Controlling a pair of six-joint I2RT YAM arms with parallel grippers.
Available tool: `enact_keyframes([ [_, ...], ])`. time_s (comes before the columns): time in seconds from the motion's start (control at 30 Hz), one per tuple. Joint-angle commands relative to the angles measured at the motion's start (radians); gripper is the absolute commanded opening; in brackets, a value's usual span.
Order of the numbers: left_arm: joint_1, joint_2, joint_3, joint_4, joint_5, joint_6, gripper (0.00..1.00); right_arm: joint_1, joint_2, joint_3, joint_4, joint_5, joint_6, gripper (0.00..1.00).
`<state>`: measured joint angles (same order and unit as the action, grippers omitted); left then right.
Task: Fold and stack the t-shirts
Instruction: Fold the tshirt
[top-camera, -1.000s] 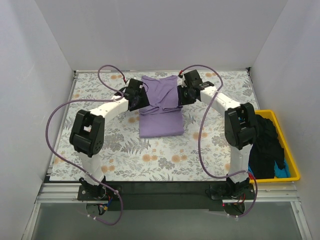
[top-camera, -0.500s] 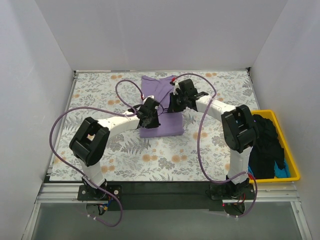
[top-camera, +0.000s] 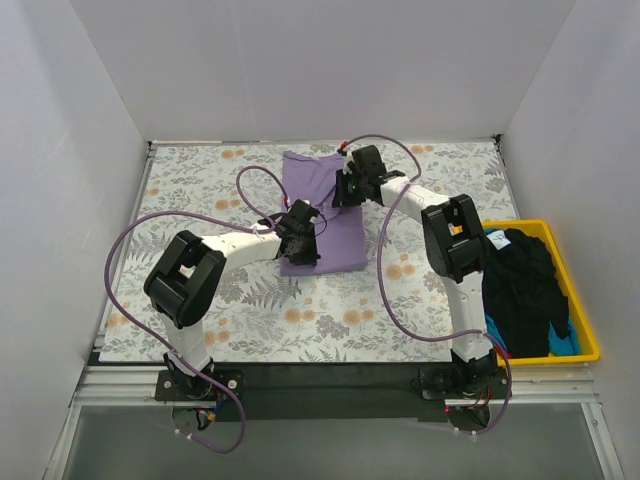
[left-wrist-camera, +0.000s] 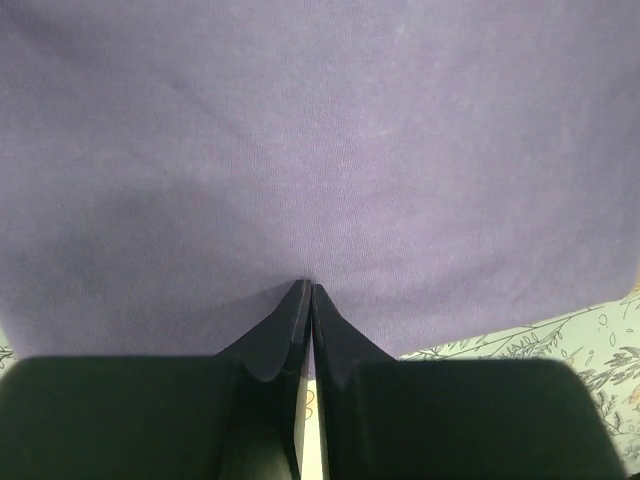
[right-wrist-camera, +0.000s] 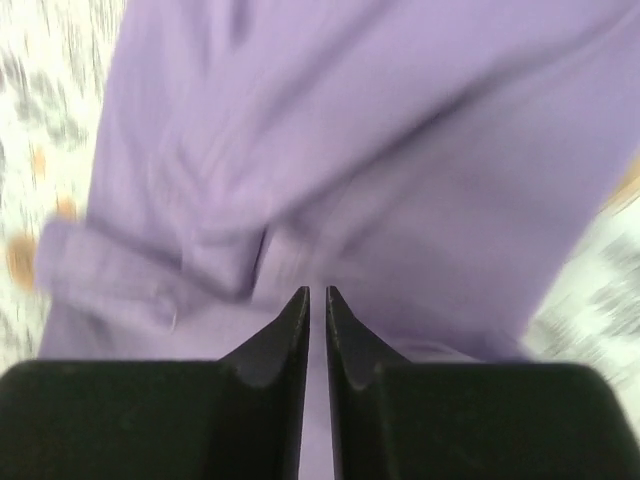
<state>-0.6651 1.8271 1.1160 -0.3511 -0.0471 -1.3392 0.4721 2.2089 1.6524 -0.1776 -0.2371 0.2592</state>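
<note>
1. The lavender shirt (top-camera: 345, 245) lies folded at the middle of the floral table (top-camera: 200, 190), towards the back; its near edge is straight, and its far part is loosely bunched.
2. The left gripper (left-wrist-camera: 306, 290) is over the shirt's near left part; its jaws are pressed together, tips touching flat fabric; whether any cloth is pinched cannot be told.
3. The right gripper (right-wrist-camera: 317, 293) is over the shirt's far right part, above creased folds; only a thin slit shows between its jaws; the wrist view is blurred, so a hold on cloth cannot be told.
4. The yellow tray (top-camera: 560, 357) sits at the table's right edge, well apart from the lavender shirt; a black shirt (top-camera: 525, 285) is heaped in it, with a blue shirt (top-camera: 565, 345) showing beneath.
</note>
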Motion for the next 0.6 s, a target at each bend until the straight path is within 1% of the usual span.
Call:
enact_keyframes([
  [0.0, -0.001, -0.038, -0.012, -0.017, 0.039, 0.008, 0.02, -0.061, 0.049, 0.165, 0.052, 0.024, 0.015, 0.18],
  [0.07, -0.001, -0.055, -0.015, -0.020, 0.043, 0.000, 0.03, -0.084, 0.054, 0.220, 0.050, -0.010, 0.028, 0.19],
  [0.13, -0.001, -0.069, -0.013, -0.026, 0.017, -0.006, 0.05, -0.092, 0.013, 0.215, 0.052, -0.034, 0.025, 0.21],
  [0.27, 0.019, -0.123, 0.004, -0.032, -0.066, -0.014, 0.07, -0.092, -0.109, 0.084, 0.066, -0.140, 0.020, 0.23],
  [0.3, 0.038, -0.126, 0.016, -0.038, -0.083, -0.011, 0.08, -0.090, -0.138, -0.005, 0.075, -0.155, 0.026, 0.24],
  [0.37, 0.056, -0.132, 0.030, -0.042, -0.108, -0.003, 0.09, -0.089, -0.230, -0.110, 0.111, -0.194, 0.055, 0.24],
  [0.4, 0.070, -0.132, 0.041, -0.048, -0.132, 0.001, 0.09, -0.087, -0.260, -0.202, 0.154, -0.208, 0.064, 0.24],
  [0.43, 0.074, -0.131, 0.041, -0.046, -0.158, 0.012, 0.09, -0.084, -0.317, -0.253, 0.168, -0.214, 0.075, 0.24],
  [0.5, 0.094, -0.132, 0.038, -0.036, -0.194, 0.017, 0.10, -0.076, -0.363, -0.328, 0.231, -0.244, 0.098, 0.23],
  [0.53, 0.105, -0.134, 0.030, -0.026, -0.192, 0.021, 0.10, -0.066, -0.394, -0.385, 0.237, -0.255, 0.104, 0.22],
  [0.57, 0.117, -0.126, 0.027, -0.017, -0.191, 0.021, 0.10, -0.059, -0.405, -0.408, 0.239, -0.277, 0.107, 0.21],
])
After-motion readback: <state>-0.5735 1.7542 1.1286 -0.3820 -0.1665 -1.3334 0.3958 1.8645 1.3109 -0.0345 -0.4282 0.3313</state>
